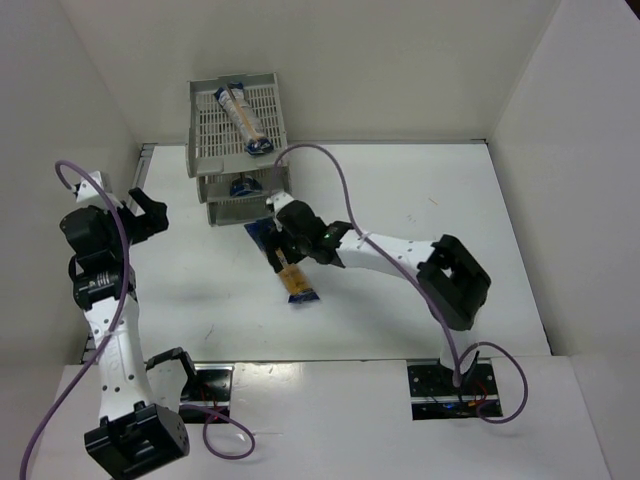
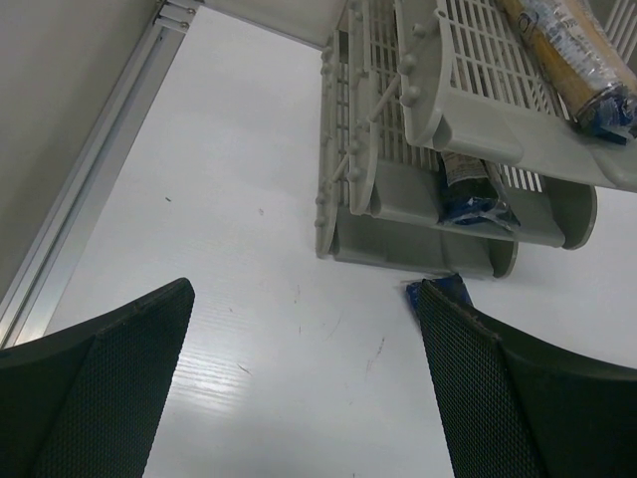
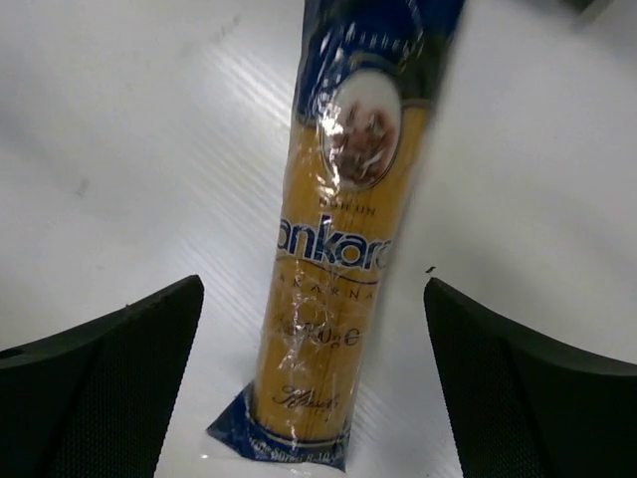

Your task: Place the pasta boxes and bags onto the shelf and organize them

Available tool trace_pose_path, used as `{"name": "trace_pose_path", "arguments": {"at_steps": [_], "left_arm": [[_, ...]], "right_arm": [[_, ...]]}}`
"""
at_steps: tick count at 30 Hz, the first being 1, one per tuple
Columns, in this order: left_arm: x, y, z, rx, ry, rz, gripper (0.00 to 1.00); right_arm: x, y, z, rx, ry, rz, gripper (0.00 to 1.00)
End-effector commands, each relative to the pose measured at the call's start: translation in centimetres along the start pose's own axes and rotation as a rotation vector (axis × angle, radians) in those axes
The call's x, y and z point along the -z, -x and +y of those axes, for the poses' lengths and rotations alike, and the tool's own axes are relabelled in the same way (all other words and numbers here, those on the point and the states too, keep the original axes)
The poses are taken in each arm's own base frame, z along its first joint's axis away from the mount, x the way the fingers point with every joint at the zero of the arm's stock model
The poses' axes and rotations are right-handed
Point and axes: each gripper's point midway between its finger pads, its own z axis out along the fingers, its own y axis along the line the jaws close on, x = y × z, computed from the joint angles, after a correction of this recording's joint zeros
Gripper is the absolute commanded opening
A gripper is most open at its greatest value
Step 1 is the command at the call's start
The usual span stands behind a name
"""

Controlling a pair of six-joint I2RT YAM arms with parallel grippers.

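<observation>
The grey three-tier shelf stands at the back of the table. One pasta bag lies on its top tray. A second bag lies on the tray below, with its blue end at the front. A third bag, orange with blue ends, lies flat on the table in front of the shelf. My right gripper is open above this bag, with a finger on each side of it and not touching it. My left gripper is open and empty, left of the shelf.
White walls enclose the table on the left, back and right. A metal rail runs along the left wall. In the left wrist view a blue corner of the table bag shows beside my right finger.
</observation>
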Motion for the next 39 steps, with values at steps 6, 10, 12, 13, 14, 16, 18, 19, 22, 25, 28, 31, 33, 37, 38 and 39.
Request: {"name": "trace_pose_path", "arguments": {"at_steps": [6,10,12,13,14,16,18,19,22,25,28,31,33,37,38,39], "left_arm": [[0.5,-0.1,-0.2,-0.014,-0.015,-0.027,1.0],[0.4,0.1,-0.2,-0.008,-0.017,-0.035,1.0],[0.4,0.1,-0.2,-0.008,-0.017,-0.035,1.0],[0.5,0.6,-0.3,-0.022,-0.019,-0.045,1.0],[0.5,0.7,-0.2,-0.022,-0.009,-0.047,1.0],[0.5,0.9,-0.2,-0.034,-0.01,-0.056,1.0],[0.5,0.9,0.0,-0.034,-0.001,-0.058,1.0],[0.4,0.4,0.1,-0.031,0.001,-0.048,1.0],[0.4,0.4,0.1,-0.042,0.002,-0.048,1.0],[0.3,0.4,0.2,-0.041,0.011,-0.049,1.0],[0.3,0.4,-0.1,-0.043,0.002,-0.047,1.0],[0.4,0.8,-0.2,-0.046,0.0,-0.056,1.0],[0.5,1.4,-0.3,-0.061,-0.003,-0.073,1.0],[0.4,1.4,-0.4,-0.062,0.0,-0.073,1.0],[0.4,1.4,-0.4,-0.062,0.0,-0.073,1.0],[0.4,1.4,-0.4,-0.062,0.0,-0.073,1.0]], "right_arm": [[-4.6,-4.2,0.1,0.171,-0.04,0.073,0.99],[-5.7,-7.3,-0.3,0.161,-0.059,0.141,0.97],[-6.0,-8.7,-0.2,0.152,-0.044,0.172,0.88],[-6.3,-9.3,0.0,0.152,-0.03,0.189,0.68],[-6.3,-9.5,0.5,0.149,-0.003,0.196,0.57],[-6.9,-10.0,1.1,0.16,0.005,0.203,0.31],[-7.2,-10.1,2.0,0.165,0.03,0.198,0.0],[-7.1,-10.2,2.3,0.172,0.053,0.203,0.0],[-6.3,-8.0,3.8,0.176,0.115,0.161,0.0],[-4.9,-4.6,5.8,0.168,0.196,0.092,0.0],[-2.0,-0.3,8.7,0.141,0.322,0.007,0.0],[0.8,3.0,10.6,0.092,0.403,-0.056,0.0],[2.2,4.6,11.4,0.046,0.433,-0.09,0.0],[2.6,6.0,11.1,0.006,0.403,-0.126,0.0],[2.5,6.1,10.9,-0.005,0.389,-0.129,0.0],[2.9,7.4,10.6,-0.009,0.366,-0.171,0.0]]}}
